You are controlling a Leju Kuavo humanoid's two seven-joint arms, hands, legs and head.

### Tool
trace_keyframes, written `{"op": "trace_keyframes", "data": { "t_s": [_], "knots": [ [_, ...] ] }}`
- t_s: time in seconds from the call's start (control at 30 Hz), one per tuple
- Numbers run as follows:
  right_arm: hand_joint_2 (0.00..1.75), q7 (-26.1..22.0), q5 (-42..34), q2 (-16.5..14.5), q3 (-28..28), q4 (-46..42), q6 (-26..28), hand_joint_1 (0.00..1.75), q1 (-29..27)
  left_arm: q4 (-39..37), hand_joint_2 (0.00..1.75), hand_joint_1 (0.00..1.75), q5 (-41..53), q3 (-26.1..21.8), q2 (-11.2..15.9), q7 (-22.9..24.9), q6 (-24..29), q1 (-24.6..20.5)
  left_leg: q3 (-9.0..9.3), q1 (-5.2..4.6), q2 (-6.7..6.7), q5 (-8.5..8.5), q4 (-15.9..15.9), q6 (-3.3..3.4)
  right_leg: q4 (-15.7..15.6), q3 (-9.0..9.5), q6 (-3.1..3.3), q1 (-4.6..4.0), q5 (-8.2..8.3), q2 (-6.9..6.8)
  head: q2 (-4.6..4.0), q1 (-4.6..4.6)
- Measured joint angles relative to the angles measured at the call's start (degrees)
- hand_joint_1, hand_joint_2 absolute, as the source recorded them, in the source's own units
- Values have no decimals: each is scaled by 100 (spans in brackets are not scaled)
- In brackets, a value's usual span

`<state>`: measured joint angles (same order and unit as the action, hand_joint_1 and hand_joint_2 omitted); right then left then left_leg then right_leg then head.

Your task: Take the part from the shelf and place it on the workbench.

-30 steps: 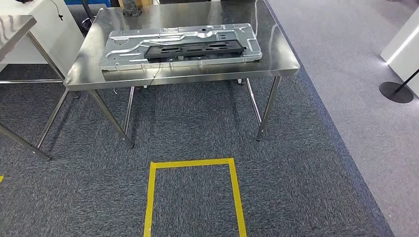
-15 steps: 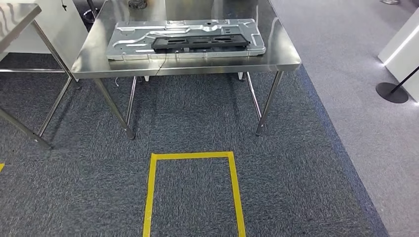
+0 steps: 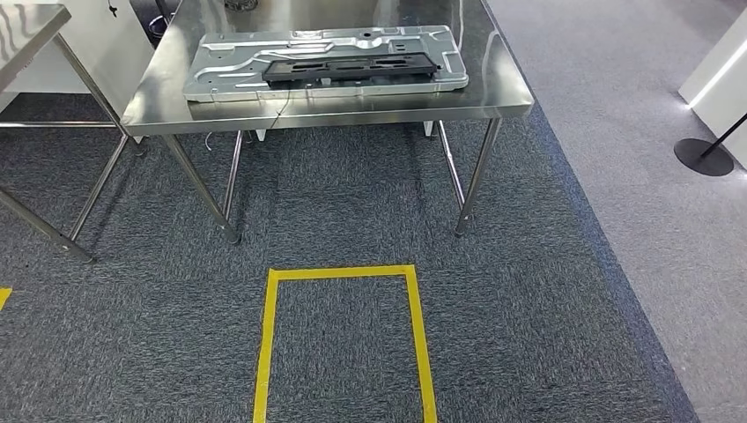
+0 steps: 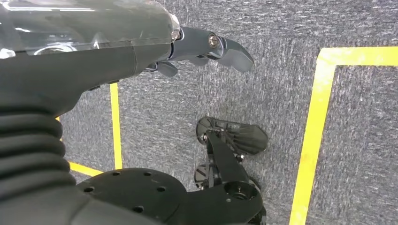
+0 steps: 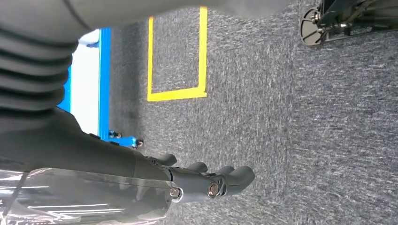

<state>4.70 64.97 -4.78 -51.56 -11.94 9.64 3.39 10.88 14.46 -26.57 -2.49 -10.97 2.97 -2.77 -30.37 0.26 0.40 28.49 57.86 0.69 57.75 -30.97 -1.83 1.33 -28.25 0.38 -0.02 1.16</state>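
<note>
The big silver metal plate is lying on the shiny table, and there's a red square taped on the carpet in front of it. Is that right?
Almost. The big silver metal plate does lie on the shiny table, but the square taped on the carpet in front of it is yellow, not red. The head view shows this.

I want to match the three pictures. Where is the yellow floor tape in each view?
Head view: the yellow tape forms a rectangle on the carpet in front of the steel table.
Left wrist view: a strip on the carpet past the left hand.
Right wrist view: a corner past the right hand.
Shared landmark: the grey carpet. I cannot tell whether it is the same rectangle.
</note>
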Motion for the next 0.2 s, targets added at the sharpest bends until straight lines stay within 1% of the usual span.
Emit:
{"op": "trace_keyframes", "data": {
  "t_s": [0.03, 0.2],
  "knots": [
    [175, -5, -9, 1, -8, 1, -2, 0, 1, 0, 175, 0, -2, -14, 0, -2, 2, -1, 1, 5, 0, -4, -5, -7, 0, 0, 7, -5, 2, 0, -1, -1],
    [175, -76, -166, 8, -4, -3, -49, 0, -9, 1, 175, 0, -60, -43, 0, -1, -24, 10, 4, 12, 1, -21, -22, -35, 1, 0, 22, -24, 8, 0, -1, -1]
  ]
}}
